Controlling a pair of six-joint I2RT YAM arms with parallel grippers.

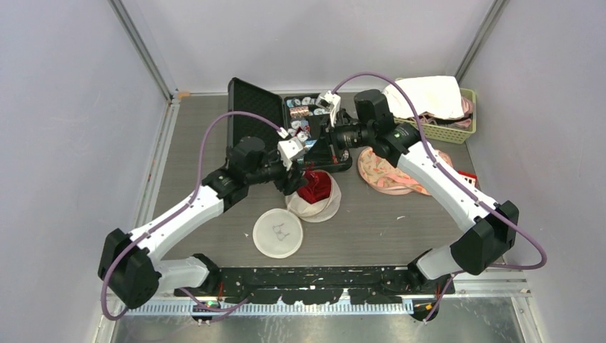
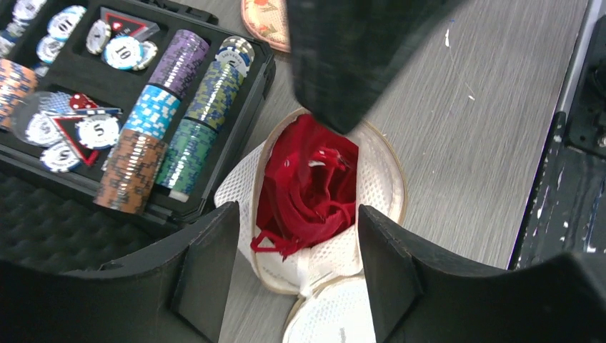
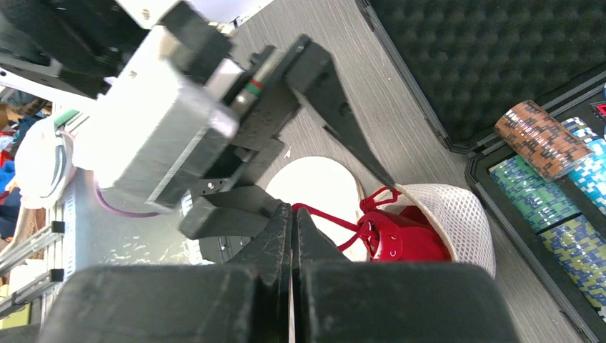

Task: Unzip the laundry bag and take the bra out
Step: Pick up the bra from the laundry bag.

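Two arms and two grippers, both reaching to mid table. One red bra (image 2: 307, 182) sits bunched inside one white mesh dome-shaped laundry bag (image 2: 382, 179). The bag's mouth gapes open and the bra is still in it, with one red strap trailing out over the rim. The bag stands on the grey wood-grain table (image 1: 400, 229), touching the near edge of the one black poker-chip case (image 1: 254, 107), whose lid is open.

Left gripper (image 2: 299, 218): jaws wide apart, straddling the bag and bra, clamped on nothing. In the right wrist view one of its fingers (image 3: 343, 118) reaches the bag rim by the strap.

Right gripper (image 3: 294, 211): jaws pressed together, hovering just above the bag. The red strap runs right up to its tips, but I cannot tell if it is pinched.

The bag's flat round white mesh lid (image 1: 277, 232) lies open just near-left of it.

At least five chip stacks (image 2: 182, 153) lie on their sides in the case: purple, navy-olive, cyan, green and brown. Loose chips sit beyond them.

One pink patterned round pouch (image 1: 379, 175) lies right of the bag, under the right arm. One green plastic basket (image 1: 457, 125) at far right holds one white cloth (image 1: 429, 96) on top.
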